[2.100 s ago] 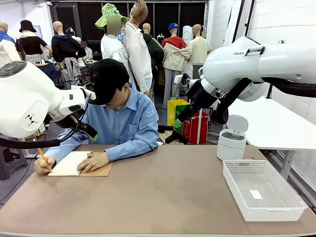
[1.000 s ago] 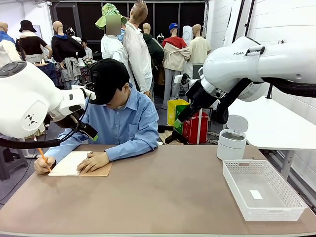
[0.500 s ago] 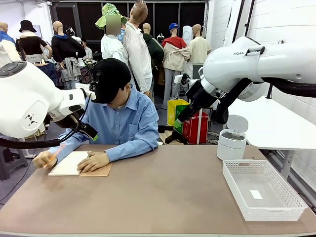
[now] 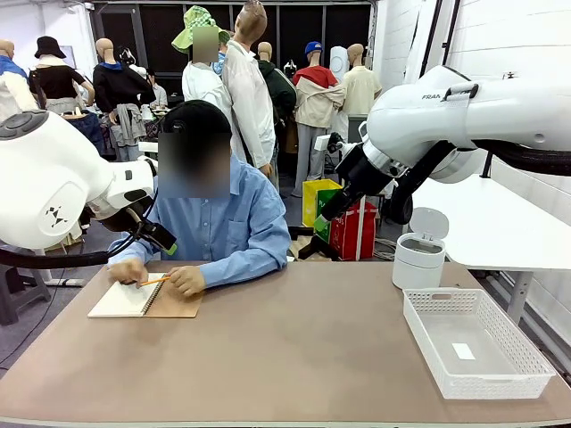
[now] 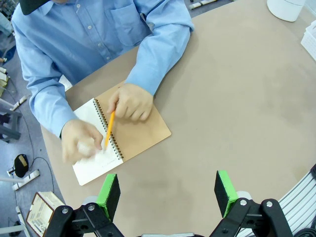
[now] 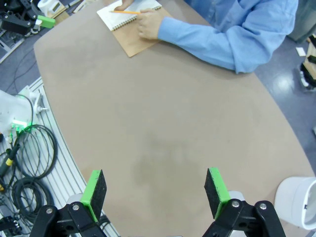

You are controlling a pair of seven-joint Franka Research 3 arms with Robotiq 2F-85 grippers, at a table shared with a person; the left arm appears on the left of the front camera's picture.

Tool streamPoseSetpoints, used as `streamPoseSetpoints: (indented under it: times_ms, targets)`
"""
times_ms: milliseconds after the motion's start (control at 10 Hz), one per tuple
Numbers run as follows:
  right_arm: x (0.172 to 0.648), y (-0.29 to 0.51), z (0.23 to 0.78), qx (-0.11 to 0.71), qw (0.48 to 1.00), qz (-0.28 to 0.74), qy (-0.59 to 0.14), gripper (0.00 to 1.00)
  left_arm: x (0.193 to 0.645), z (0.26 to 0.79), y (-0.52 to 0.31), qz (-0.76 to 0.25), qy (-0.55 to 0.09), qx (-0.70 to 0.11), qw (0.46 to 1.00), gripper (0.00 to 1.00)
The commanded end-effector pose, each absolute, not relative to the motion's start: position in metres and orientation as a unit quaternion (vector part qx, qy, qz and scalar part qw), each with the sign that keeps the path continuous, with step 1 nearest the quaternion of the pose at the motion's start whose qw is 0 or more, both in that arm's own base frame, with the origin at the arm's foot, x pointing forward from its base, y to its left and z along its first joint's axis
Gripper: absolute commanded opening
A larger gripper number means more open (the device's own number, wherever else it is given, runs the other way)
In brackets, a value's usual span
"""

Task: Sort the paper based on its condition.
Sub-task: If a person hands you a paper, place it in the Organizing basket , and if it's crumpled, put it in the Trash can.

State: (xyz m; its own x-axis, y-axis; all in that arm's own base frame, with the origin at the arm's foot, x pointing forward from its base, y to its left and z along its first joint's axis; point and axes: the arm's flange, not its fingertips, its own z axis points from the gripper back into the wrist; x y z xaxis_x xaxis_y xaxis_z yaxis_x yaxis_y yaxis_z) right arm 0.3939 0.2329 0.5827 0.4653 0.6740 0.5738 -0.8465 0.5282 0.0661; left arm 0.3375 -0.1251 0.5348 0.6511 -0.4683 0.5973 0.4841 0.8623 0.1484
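The paper as a loose sheet is out of view. A spiral notebook (image 4: 120,301) with a brown cover lies open at a white page (image 5: 91,153) at the table's far left, in front of a person. Both of the person's hands (image 4: 187,281) rest on it, an orange pencil (image 5: 109,129) between them. My left gripper (image 5: 167,195) hangs open high above the table near the notebook. It is seen too as the left gripper (image 4: 153,236) beside the person. My right gripper (image 6: 155,191) is open and empty, raised over the table's middle. The notebook (image 6: 129,16) lies far from it.
A white mesh basket (image 4: 443,297) stands at the right front with a small white tag (image 4: 462,351) inside. Behind it stands a white lidded bin (image 4: 419,254). Cables (image 6: 24,158) lie off the table's edge in the right wrist view.
The person has lifted their head and drawn the writing hand from the notebook's left edge onto the page. The pencil now lies between both hands. Neither arm has moved.
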Motion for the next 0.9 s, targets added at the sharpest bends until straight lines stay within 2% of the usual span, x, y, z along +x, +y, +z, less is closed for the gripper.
streamPoseSetpoints:
  times_ms: [0,800]
  targets:
    - [0.3935,0.2326,0.5817,0.175,0.839,0.453,-0.246,1.00,0.3373,0.5345,-0.1245,-0.262,-0.323,-0.012,0.909,1.00]
    - [0.3935,0.2326,0.5817,0.175,0.839,0.453,-0.246,1.00,0.3373,0.5345,-0.1245,-0.262,-0.323,-0.012,0.909,1.00]
